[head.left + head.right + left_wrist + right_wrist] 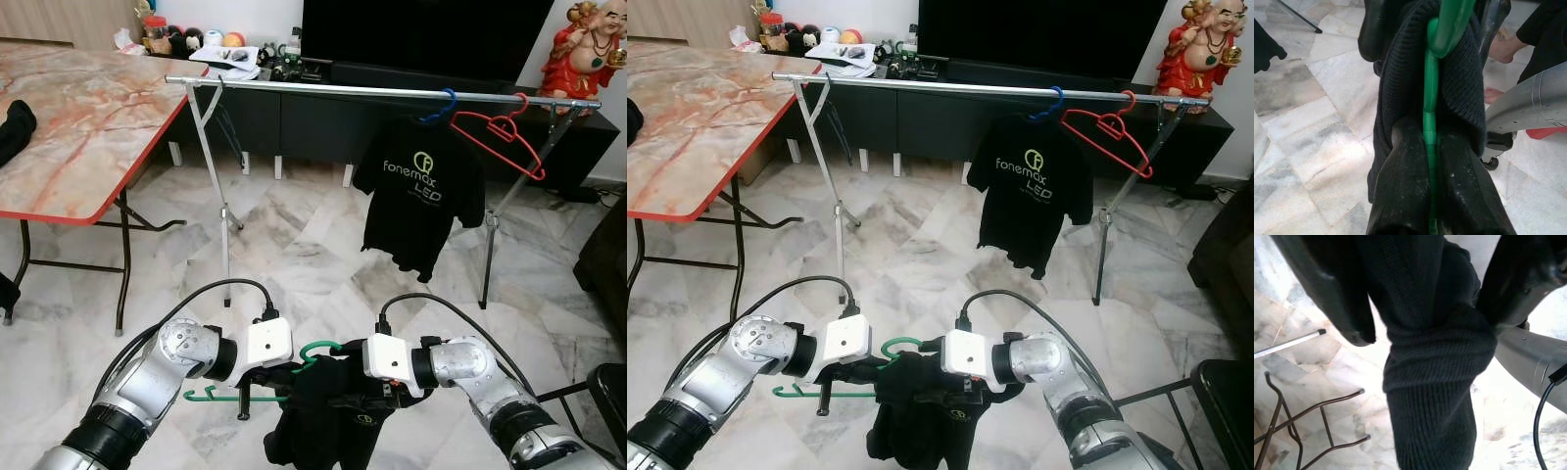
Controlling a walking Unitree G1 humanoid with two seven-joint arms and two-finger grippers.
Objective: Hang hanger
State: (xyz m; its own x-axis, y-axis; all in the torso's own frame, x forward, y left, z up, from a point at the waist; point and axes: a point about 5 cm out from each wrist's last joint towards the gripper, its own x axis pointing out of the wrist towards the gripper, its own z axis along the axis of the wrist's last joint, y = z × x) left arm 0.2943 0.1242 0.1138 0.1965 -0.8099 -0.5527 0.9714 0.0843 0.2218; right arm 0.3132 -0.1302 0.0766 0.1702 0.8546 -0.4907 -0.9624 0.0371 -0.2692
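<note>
Green hanger (227,395) with black shirt (323,416), left hand (257,390) clenched on it, right hand open around the shirt.

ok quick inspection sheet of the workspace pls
surface: marble floor.
job's things: green hanger with black shirt held low; clothes rail ahead.
clutter: red hanger and hung black t-shirt on rail; folding table at left.
grippers: left gripper shut on green hanger; right gripper open around the shirt.
cables: black cables loop over both wrists.
surroundings: TV cabinet, red figurine.
</note>
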